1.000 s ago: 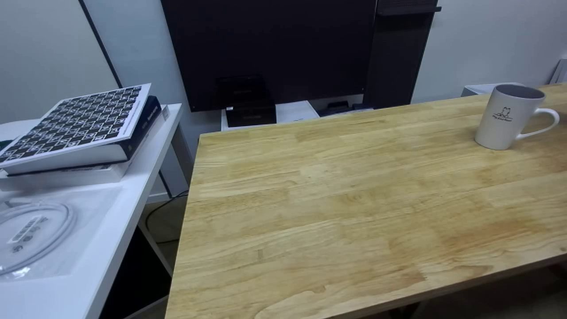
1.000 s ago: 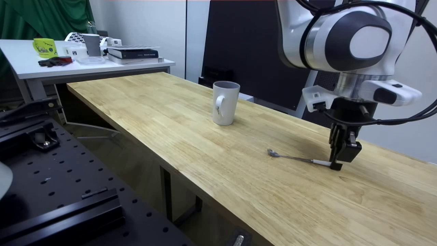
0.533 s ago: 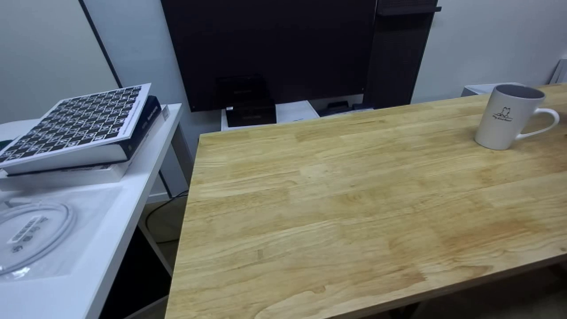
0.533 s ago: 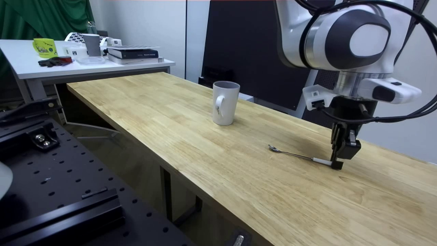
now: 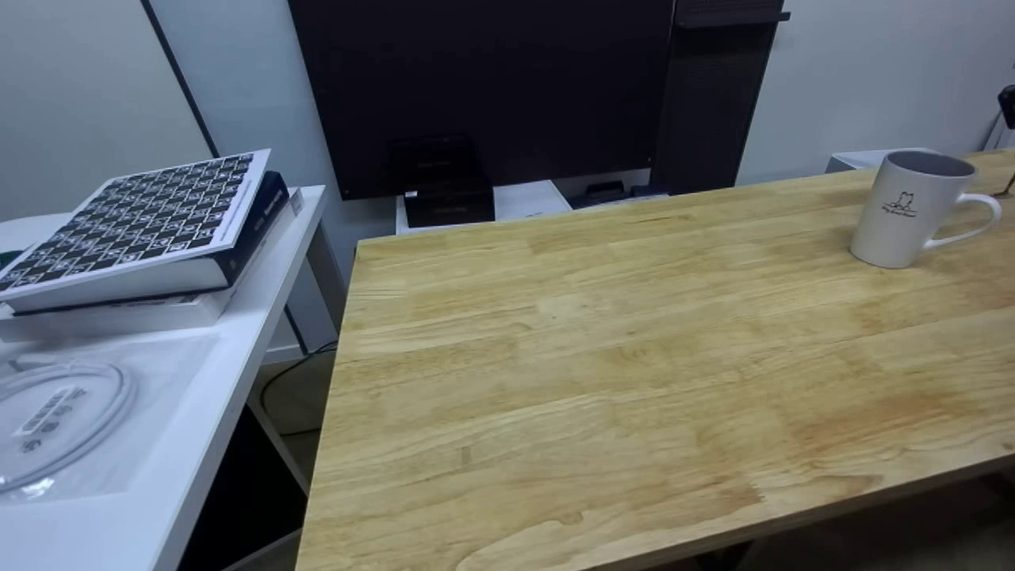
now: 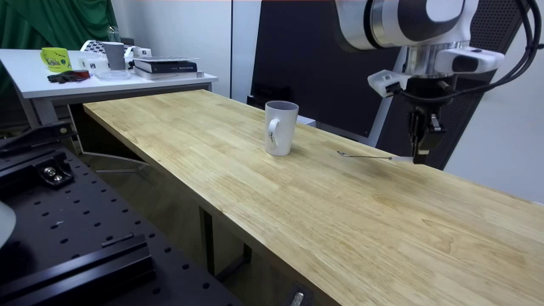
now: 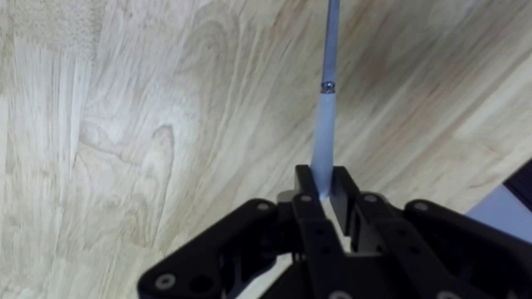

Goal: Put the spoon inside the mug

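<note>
Since earlier, lifts the spoon point(image 7: 327, 101) clear of the worktop point(image 6: 238, 170), pinching its handle in the claw point(image 7: 323, 177), leaving delivery into the mug point(image 6: 283, 129) near the far edge.

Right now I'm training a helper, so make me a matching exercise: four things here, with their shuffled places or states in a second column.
Things
1. spoon
2. white mug
3. books
4. curtain

Places or states
A. stacked on the white table
B. green and hanging
C. white end held in the gripper
D. upright on the wooden table

Pairs: 1-C, 2-D, 3-A, 4-B
</note>
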### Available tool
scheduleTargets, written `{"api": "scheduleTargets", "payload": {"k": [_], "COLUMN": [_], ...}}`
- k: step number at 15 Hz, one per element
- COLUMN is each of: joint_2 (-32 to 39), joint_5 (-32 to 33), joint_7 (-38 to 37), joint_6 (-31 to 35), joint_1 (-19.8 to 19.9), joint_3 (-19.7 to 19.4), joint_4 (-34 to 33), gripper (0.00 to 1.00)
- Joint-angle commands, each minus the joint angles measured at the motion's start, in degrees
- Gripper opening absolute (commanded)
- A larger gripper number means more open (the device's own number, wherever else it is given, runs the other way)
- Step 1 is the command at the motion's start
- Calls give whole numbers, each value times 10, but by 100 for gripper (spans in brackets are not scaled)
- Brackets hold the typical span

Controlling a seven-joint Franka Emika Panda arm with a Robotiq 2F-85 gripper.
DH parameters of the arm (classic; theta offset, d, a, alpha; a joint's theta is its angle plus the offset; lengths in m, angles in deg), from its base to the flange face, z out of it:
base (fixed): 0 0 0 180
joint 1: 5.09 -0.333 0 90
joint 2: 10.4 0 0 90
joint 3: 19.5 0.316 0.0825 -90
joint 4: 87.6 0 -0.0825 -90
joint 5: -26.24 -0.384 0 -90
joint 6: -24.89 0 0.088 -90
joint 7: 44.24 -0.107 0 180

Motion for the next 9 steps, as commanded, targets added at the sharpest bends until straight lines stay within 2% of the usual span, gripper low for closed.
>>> {"api": "scheduleTargets", "payload": {"k": [1,6,9], "joint_2": [-50,-74,-64], "joint_5": [50,133,179], "joint_7": [-38,-90,-132], "joint_6": [23,87,125], "joint_1": [-55,-155,-243], "joint_3": [-32,-99,-169], "joint_4": [38,75,95], "gripper": [4,4,4]}}
